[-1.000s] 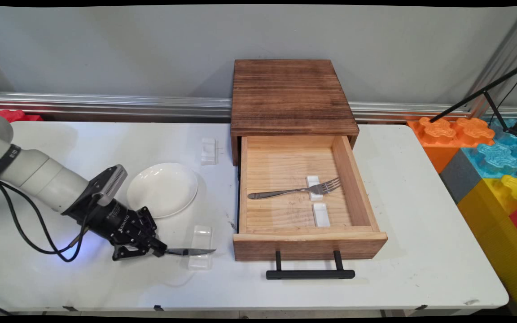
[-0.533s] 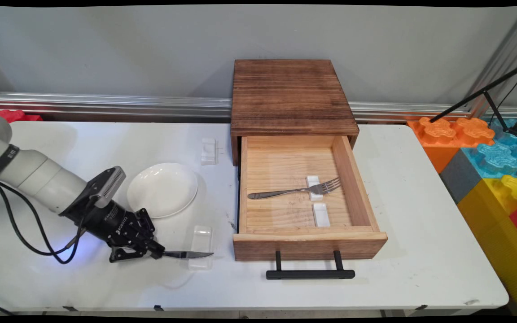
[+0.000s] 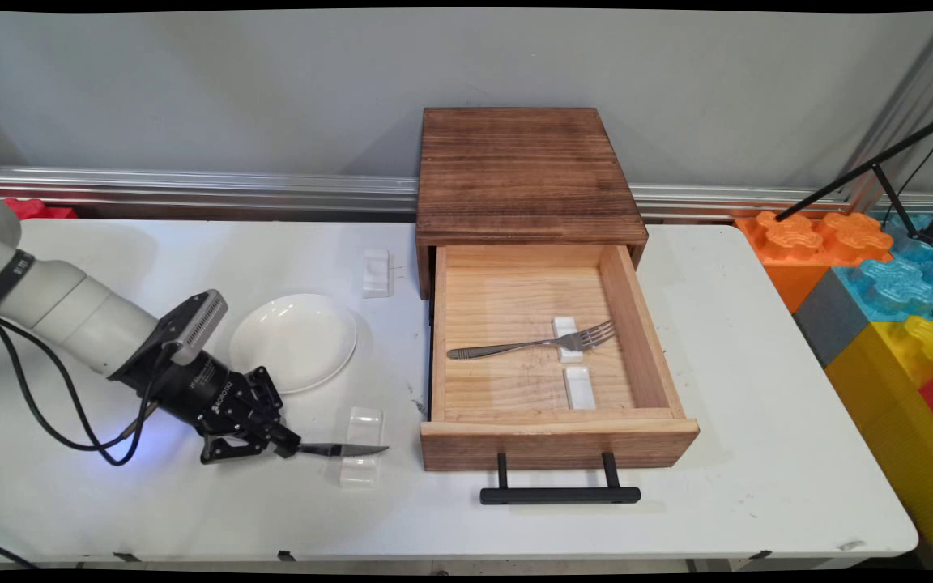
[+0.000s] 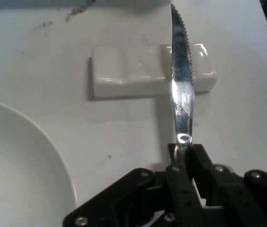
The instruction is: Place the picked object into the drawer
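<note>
Knife (image 3: 343,449) now slightly higher over white rest (image 3: 361,446), serrated steel blade clenched in gripper (image 3: 287,448).

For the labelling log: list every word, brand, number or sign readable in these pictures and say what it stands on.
"ROBOTIQ": white lettering on the black body of the claw, main view.
Stamped mark on the blade of the knife held in the claw, hand view: too blurred to read.
Small white mark on the arm's black wrist band: too small to read.
No other text shows.

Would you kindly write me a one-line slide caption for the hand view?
The claw grips a serrated knife by its handle, blade over a white cutlery rest, beside a white plate.
</note>
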You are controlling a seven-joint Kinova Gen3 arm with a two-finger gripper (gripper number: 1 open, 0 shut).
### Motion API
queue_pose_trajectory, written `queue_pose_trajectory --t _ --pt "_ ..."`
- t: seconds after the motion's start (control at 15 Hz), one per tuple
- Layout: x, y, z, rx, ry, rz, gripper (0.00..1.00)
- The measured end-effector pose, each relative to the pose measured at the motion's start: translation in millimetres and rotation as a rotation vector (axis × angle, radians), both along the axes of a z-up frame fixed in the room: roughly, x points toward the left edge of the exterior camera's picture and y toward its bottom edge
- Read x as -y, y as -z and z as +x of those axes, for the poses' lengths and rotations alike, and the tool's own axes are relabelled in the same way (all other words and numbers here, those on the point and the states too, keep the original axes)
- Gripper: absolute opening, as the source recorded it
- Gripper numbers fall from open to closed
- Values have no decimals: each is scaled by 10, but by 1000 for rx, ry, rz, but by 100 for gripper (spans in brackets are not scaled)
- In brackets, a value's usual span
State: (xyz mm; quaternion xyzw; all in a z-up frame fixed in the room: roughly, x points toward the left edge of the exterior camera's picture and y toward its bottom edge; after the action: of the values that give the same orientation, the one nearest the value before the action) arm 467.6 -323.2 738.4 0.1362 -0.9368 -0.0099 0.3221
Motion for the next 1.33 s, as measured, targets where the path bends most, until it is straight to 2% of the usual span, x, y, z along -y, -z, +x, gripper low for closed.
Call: queue_pose_trajectory --t 0.6,1.33 --pt "66 -81 -38 -17 -23 -5 0" --pt "219 -551 -55 -11 -41 4 0"
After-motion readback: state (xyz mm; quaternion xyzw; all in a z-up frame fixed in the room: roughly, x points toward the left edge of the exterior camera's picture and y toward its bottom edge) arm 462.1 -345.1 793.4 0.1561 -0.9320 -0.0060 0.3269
